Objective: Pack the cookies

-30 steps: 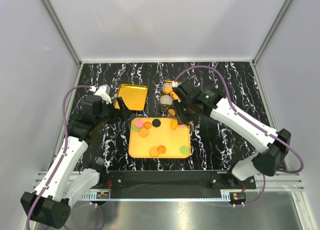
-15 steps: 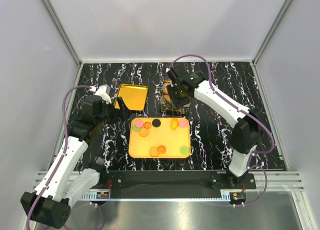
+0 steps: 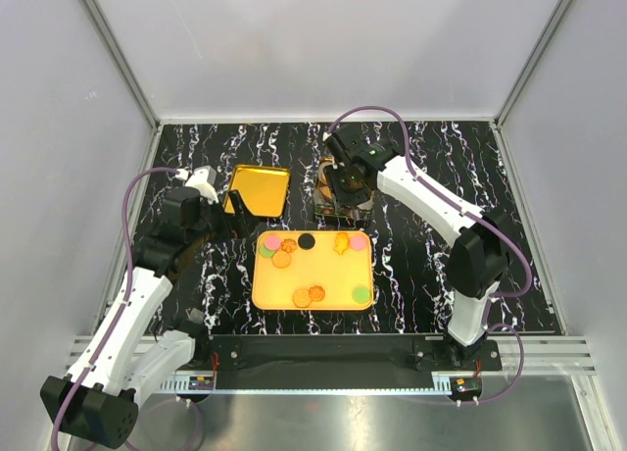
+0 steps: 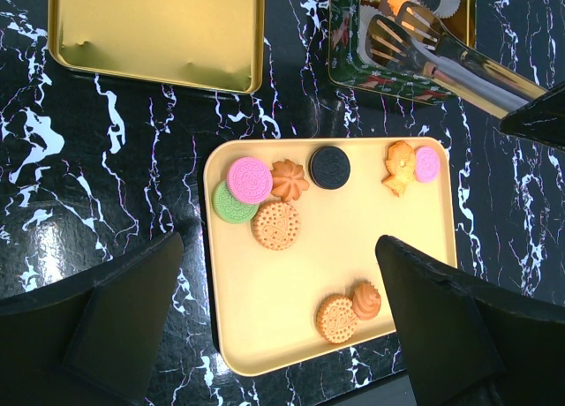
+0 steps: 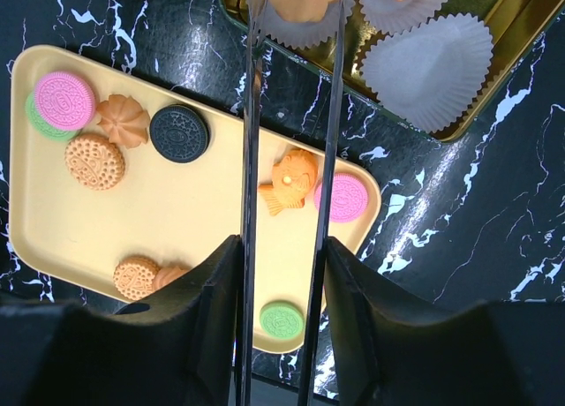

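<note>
Ten cookies (image 5: 94,161) lay on the yellow tray (image 5: 203,221), which sat on the near side of the right claw (image 5: 284,265) in the overhead view and spread beneath it in its own wrist view. Closest to the arm bases, a green cookie (image 5: 282,319) sat by the tray's near rim. A tan biscuit (image 5: 136,276) touched an orange swirl (image 5: 169,274) off to its left. Farther on, a fish-shaped cookie (image 5: 290,182) touched a pink cookie (image 5: 343,197) on the near side of the tongs (image 5: 250,159), and a black cookie (image 5: 179,132) lay left of them. Four more clustered at the tray's far-left corner, one pink overlapping one green.

The left claw (image 4: 281,274) hung near that far-left corner, jaws spread wide and gripping nothing. A gold lid (image 4: 154,31) lay on the black marbled surface (image 4: 106,159) just beyond it.

The right claw was clamped on the tongs, its fingers (image 5: 203,309) pressing them from both sides. The two blades ran away from it, down into the open tin (image 4: 380,81) standing just past the tray. Their tips flanked an orange cookie (image 5: 300,0) lying in a white paper cup (image 5: 300,31); whether they pinched it could not be told. Right of the tips an empty cup (image 5: 428,71) sat in the tin.
</note>
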`<state>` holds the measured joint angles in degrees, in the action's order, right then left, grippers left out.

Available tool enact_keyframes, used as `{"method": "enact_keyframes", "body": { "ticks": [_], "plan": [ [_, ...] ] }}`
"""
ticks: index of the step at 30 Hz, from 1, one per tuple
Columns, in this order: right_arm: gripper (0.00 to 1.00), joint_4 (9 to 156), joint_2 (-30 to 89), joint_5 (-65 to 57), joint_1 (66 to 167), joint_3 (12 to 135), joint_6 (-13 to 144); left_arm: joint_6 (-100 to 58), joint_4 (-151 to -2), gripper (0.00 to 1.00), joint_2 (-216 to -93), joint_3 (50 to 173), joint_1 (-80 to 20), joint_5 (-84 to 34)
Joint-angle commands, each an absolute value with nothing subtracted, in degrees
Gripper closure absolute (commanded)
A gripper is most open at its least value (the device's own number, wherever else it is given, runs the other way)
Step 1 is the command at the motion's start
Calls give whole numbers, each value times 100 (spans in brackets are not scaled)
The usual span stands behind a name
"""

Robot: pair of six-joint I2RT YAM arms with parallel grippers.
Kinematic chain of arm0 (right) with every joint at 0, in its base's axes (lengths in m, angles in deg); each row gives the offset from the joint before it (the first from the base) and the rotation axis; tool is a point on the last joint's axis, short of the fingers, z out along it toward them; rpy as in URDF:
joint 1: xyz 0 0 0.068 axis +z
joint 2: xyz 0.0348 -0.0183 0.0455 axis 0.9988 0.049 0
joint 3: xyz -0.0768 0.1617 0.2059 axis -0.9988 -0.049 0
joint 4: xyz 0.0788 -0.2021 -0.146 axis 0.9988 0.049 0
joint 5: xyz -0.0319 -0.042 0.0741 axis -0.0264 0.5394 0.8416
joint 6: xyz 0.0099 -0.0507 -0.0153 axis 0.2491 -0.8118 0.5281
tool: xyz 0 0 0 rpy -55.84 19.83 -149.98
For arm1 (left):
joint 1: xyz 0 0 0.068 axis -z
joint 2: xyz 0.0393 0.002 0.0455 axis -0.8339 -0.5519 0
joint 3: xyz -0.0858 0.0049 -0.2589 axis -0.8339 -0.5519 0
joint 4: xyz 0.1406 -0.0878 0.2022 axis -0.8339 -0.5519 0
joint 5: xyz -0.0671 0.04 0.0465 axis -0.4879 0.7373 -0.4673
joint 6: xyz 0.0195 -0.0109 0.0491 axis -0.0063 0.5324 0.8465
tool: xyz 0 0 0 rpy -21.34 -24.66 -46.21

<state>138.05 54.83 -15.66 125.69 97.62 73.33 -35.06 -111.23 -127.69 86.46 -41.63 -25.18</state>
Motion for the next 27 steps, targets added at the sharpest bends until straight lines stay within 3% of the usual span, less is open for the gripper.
{"method": "enact_keyframes", "body": {
  "ticks": [1,13,20,27],
  "plan": [
    [53,13631,5509,-1611,12507,9965,7243,-3490,-10859,1,-12684,8610,-4200,-2574],
    [50,13710,5439,-1558,12499,10053,7234,-3490,-10867,1,-12676,8610,-4209,-2556],
    [50,13921,4789,-1418,12499,10106,7225,-3490,-10859,1,-12676,8602,-4209,-2565],
    [51,13903,4042,-943,12762,9378,7383,-3499,-10850,1,-12676,8602,-4218,-2582]
  ]
}}
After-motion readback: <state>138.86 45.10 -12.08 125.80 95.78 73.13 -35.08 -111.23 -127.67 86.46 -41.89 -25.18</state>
